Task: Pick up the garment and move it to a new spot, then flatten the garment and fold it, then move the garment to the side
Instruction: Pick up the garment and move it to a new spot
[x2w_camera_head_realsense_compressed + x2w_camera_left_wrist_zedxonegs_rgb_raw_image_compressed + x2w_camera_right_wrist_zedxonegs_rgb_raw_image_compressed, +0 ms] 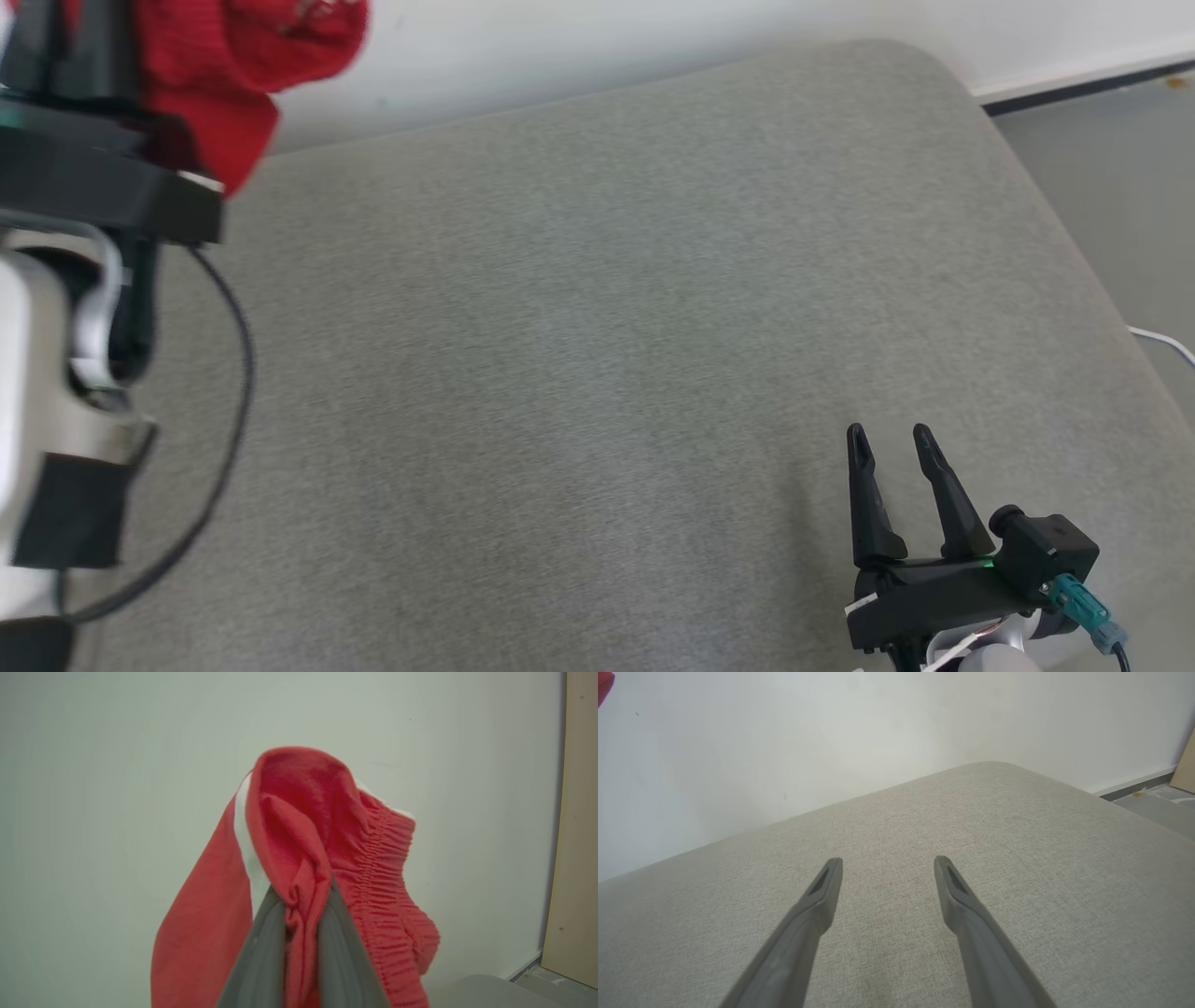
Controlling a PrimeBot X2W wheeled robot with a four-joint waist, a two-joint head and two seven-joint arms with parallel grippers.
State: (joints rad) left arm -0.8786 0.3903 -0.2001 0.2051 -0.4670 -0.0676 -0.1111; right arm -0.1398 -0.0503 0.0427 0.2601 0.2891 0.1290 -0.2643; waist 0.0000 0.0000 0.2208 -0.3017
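Note:
The garment (373,872) is red, with a white stripe and a gathered elastic band. It hangs in the air in front of the pale wall, bunched between the two grey fingers of my left gripper (302,891), which is shut on it. In the head view the garment (243,84) shows at the top left, above my raised left arm (103,187), well off the grey cushion (597,355). My right gripper (887,437) rests low at the cushion's near right, open, with nothing between its fingers (822,891). A red scrap of the garment (603,686) peeks into the right wrist view's top left corner.
The wide grey cushion (1017,826) runs back to a white wall (831,728) and has rounded edges. Grey floor (1111,177) lies beyond its right side, with a white cable (1162,341) there. A black cable (238,373) loops off my left arm. A beige board (577,835) stands at the right.

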